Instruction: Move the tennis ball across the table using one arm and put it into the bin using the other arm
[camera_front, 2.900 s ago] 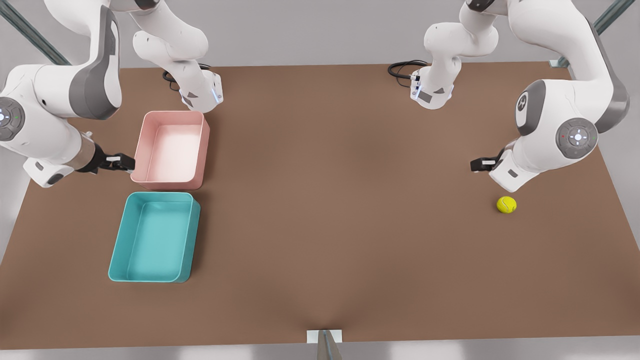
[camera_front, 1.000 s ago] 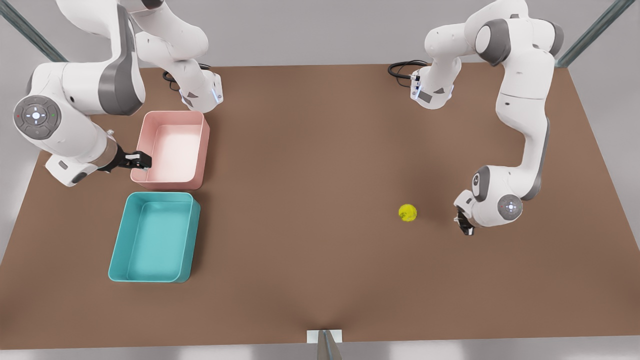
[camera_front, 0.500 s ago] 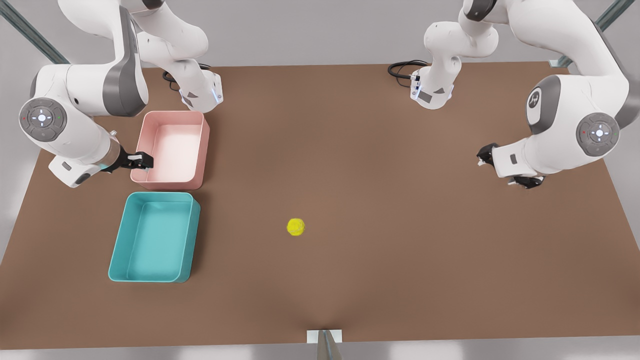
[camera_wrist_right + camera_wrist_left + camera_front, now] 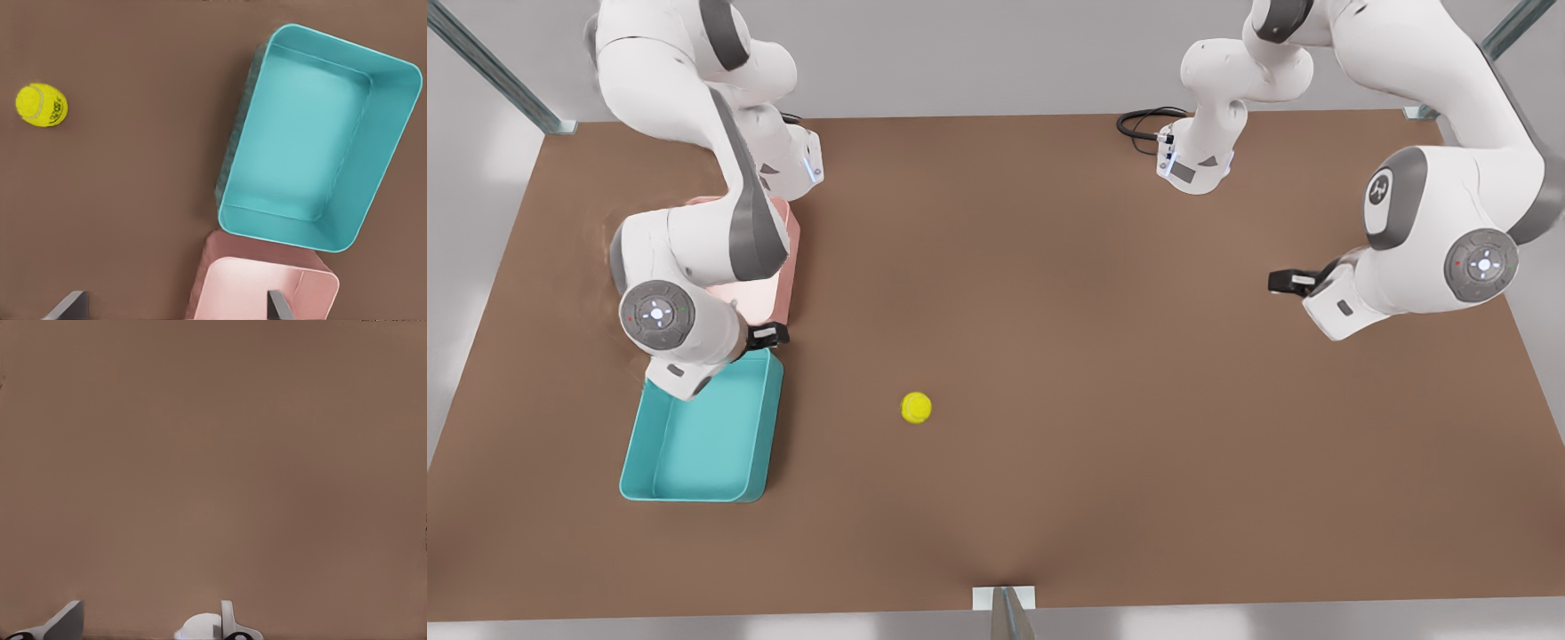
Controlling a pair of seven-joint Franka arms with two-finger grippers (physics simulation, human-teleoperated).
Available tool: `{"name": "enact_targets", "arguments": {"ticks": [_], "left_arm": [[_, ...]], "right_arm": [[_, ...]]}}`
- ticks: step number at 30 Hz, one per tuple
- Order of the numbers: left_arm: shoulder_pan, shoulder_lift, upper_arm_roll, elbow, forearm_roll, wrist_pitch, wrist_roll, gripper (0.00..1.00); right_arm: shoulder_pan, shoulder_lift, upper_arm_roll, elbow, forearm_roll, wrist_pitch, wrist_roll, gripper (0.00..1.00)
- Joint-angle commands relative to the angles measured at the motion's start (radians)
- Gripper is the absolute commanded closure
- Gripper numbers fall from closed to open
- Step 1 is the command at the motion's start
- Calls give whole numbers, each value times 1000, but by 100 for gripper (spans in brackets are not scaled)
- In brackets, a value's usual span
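Tennis ball [image 4: 916, 407] loose on surface [image 4: 1049, 267], right of bin [image 4: 703, 436] in front view. Right gripper [image 4: 769, 335] spread, empty, over bin's corner. Left gripper [image 4: 1288, 282] spread, waits far off.

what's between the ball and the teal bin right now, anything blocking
Nothing visible: bare table separates the tennis ball from the teal bin. The right gripper hovers at the bin's far corner.

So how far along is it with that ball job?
Crossing looks mostly done: the tennis ball lies loose on the table, nearer the bin than the left claw, which waits open. In hand: the right claw, open, hovers at the bin's corner. Still to do: grasp the ball, drop it in.
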Motion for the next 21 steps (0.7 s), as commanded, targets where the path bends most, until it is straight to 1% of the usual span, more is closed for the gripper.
{"name": "enact_targets", "arguments": {"ticks": [1,2,3,4,5,8,11,14,18,21], "left_arm": [[0,-2,0,0,-4,-22,-350,0],[3,-5,0,0,-9,-23,-350,0],[3,-5,0,0,-9,-31,-352,0],[3,-5,0,0,-12,-43,-352,0],[5,-5,0,0,-18,-56,-352,0],[5,-13,-3,10,-32,-96,-358,0],[6,-11,0,10,-30,-91,-355,0],[6,-11,-1,12,-37,-89,-355,0],[6,-10,-1,10,-47,-89,-355,0],[6,-8,-1,9,-47,-91,-353,0]], "right_arm": [[90,108,1,42,27,199,193,0],[97,143,1,42,44,300,201,0],[99,190,1,48,128,417,308,0],[148,225,-1,45,129,505,417,0],[168,260,-1,45,127,575,483,0],[162,342,-1,28,138,723,486,0],[142,397,-2,30,248,786,485,0],[140,415,-4,25,245,806,471,0],[145,400,-7,-59,191,807,442,0],[147,345,-8,-130,178,804,413,0]]}}
